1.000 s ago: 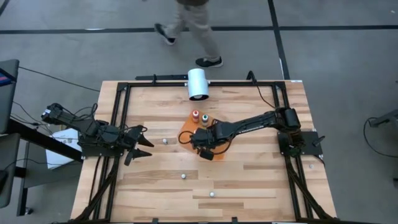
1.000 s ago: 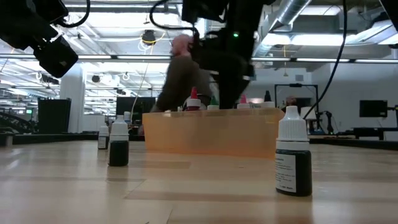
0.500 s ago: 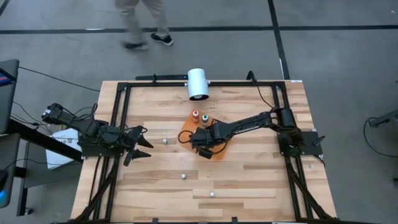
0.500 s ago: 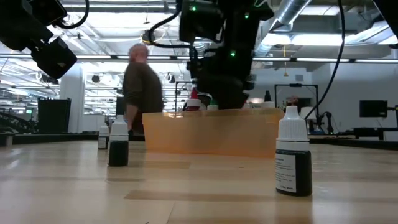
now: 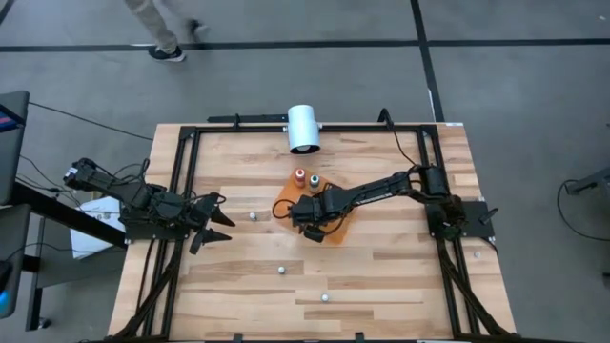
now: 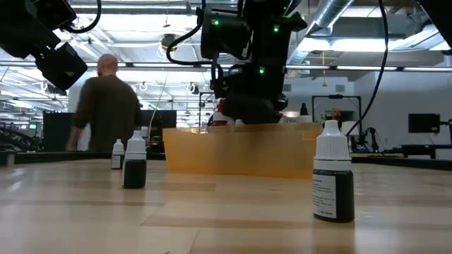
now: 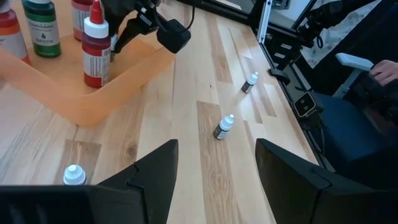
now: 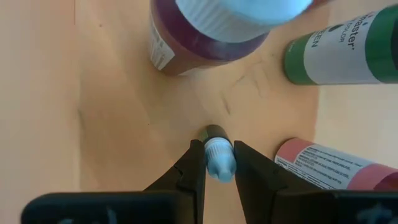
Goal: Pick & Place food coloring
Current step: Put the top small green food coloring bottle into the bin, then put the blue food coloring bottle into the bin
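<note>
An orange tray [image 5: 286, 202] lies mid-table and holds larger bottles with a red top [image 5: 299, 176] and a green top [image 5: 314, 179]. My right gripper [image 8: 217, 167] reaches down into the tray [image 8: 124, 118] and is shut on a tiny dark food coloring bottle [image 8: 216, 149]. Three more tiny bottles stand on their bases on the wood [image 5: 253, 216] [image 5: 282, 270] [image 5: 325, 297]; the low view also shows them [image 6: 134, 162] [image 6: 332, 183]. My left gripper [image 5: 212, 221] waits open near the table's left edge. My right gripper pinches the tiny bottle's pale cap [image 8: 218, 163] between its two fingers, coming from above and pointing down. The dark body [image 8: 215, 132] points down at the tray floor, about upright. Whether its base rests on the tray, I cannot tell.
A dark-red bottle [image 8: 205, 31], a green one [image 8: 348, 53] and a red one [image 8: 323, 165] crowd the gripper inside the tray. A large white cylinder [image 5: 303, 129] lies at the far edge. A black frame [image 5: 181, 191] borders the table. A person [image 6: 106, 106] walks behind it.
My right gripper has shifted a little toward the table's left over the tray and sunk lower behind the tray wall. The person behind the table has walked toward the left.
</note>
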Available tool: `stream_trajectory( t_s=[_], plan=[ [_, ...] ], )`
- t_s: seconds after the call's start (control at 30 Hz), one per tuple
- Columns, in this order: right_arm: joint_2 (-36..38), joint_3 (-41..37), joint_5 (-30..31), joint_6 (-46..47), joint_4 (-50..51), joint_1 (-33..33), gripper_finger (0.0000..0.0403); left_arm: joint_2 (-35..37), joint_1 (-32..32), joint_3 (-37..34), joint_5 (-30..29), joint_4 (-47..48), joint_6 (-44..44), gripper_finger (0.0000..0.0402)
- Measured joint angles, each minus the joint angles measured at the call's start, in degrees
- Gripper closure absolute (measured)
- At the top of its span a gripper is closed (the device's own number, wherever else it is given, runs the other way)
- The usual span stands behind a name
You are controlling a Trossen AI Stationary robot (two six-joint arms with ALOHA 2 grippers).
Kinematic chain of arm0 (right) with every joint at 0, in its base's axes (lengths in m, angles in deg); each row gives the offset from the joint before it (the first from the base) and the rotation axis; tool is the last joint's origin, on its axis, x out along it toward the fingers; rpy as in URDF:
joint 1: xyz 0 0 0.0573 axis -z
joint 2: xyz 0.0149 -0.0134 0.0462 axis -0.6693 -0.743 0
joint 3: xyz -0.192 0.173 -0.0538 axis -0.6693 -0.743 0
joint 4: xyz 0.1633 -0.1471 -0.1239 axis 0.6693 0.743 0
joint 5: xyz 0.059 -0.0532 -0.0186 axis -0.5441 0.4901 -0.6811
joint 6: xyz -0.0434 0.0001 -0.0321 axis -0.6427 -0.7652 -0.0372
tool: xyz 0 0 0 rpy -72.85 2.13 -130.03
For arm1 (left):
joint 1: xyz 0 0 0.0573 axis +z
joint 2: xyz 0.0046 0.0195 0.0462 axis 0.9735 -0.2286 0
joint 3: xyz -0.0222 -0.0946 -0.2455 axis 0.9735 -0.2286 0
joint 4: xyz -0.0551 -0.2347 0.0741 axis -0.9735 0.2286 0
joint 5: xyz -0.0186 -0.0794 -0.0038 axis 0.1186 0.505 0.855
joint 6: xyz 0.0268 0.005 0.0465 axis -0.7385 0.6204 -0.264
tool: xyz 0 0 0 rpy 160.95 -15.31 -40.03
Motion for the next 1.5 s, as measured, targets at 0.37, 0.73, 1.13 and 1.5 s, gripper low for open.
stream_trajectory(
  t_s=[0.37,0.73,1.13,1.5],
  plan=[
    [0.0,-0.1,-0.6,-0.2,0.3,0.0,0.0282,0.0,0.0,0.0,0.0,0.0,-0.5,0.0195],
    [3.3,-0.2,-0.3,0.0,2.9,0.4,0.0257,0.0,0.0,0.0,-0.1,-0.1,-0.5,0.0195],
    [26.2,-0.1,7.9,4.2,5.2,-2.3,0.0269,0.0,0.0,0.0,-0.2,-0.9,1.8,0.0195],
    [35.0,-0.1,18.8,18.5,18.9,-10.7,0.0271,-0.1,0.0,0.0,-2.6,-1.3,2.3,0.0195]
  ],
)
